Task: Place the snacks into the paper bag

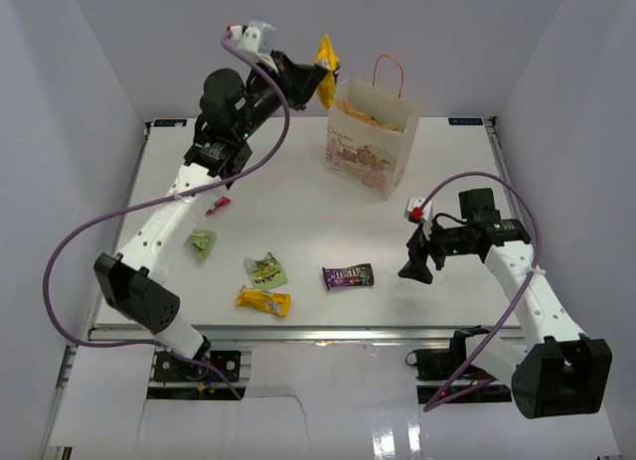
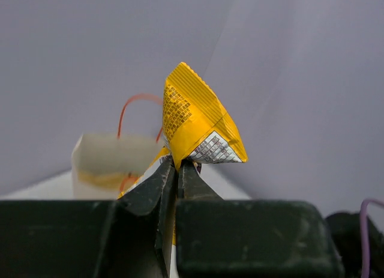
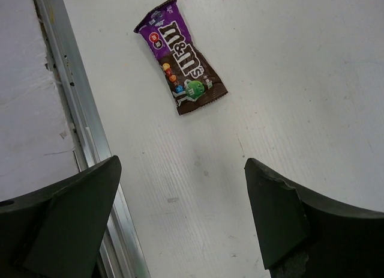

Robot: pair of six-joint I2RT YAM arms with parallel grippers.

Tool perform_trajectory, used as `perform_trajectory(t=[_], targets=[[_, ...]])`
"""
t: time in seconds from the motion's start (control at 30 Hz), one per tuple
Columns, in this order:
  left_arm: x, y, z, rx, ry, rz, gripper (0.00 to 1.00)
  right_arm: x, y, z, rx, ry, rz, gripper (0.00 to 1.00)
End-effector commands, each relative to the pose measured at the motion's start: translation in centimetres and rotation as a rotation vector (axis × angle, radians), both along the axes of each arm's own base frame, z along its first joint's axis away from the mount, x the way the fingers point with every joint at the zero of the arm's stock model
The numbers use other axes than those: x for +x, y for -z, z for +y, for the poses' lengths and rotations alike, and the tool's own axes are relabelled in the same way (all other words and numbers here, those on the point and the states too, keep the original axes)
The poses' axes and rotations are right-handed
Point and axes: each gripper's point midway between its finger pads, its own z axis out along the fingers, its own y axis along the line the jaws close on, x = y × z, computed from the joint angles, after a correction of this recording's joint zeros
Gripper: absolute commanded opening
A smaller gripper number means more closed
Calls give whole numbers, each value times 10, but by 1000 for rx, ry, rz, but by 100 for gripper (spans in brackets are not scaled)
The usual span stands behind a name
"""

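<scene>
The cream paper bag [image 1: 373,142] stands upright at the back middle with a yellow crisp bag inside; it shows blurred in the left wrist view [image 2: 105,164]. My left gripper [image 1: 316,79] is raised high just left of the bag's mouth, shut on a yellow wrapped bar [image 1: 327,59], seen folded above the jaws [image 2: 195,119]. My right gripper [image 1: 415,266] is open and empty, low over the table right of the dark purple candy bar [image 1: 348,276], which lies flat ahead of its fingers [image 3: 181,54]. On the table lie a green packet [image 1: 265,270], a yellow bar [image 1: 263,301], a small green packet [image 1: 204,243] and a red-pink packet [image 1: 221,204].
White walls close in the table at back and sides. A metal rail [image 1: 298,333] runs along the near edge, seen also in the right wrist view [image 3: 78,110]. Purple cables loop off both arms.
</scene>
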Motion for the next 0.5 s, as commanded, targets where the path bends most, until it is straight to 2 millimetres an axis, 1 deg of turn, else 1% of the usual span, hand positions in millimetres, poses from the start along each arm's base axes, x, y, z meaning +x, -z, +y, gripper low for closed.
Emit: perform_trajectory(t=[0.0, 0.03, 0.07, 0.1, 0.13, 0.17, 0.2, 0.23, 0.3, 0.33, 0.47], targets=[[13, -50, -25, -175, 82, -104, 0, 0, -3, 4, 28, -3, -4, 89], [30, -62, -36, -203, 86, -128, 0, 0, -2, 4, 28, -1, -2, 89], [38, -66, -44, -216, 99, -137, 0, 0, -3, 4, 31, 0, -4, 89], [63, -39, -66, -211, 113, -88, 0, 0, -3, 4, 34, 6, 0, 89], [61, -70, -68, -256, 121, -148, 0, -1, -3, 5, 36, 7, 1, 89], [67, -70, -76, -269, 130, -153, 0, -2, -1, 5, 39, 10, 8, 89], [74, -67, -85, -282, 138, -146, 0, -2, -1, 5, 41, 13, 10, 89], [90, -59, -94, -299, 127, -144, 0, -2, -3, 6, 47, 14, 2, 89], [101, -47, -101, -315, 121, -125, 0, -4, -1, 5, 44, 18, 4, 89], [110, -33, -106, -319, 113, -102, 0, -4, -1, 5, 44, 19, -3, 89], [120, -10, -111, -311, 86, -54, 0, -6, 4, 2, 28, 30, -12, 89]])
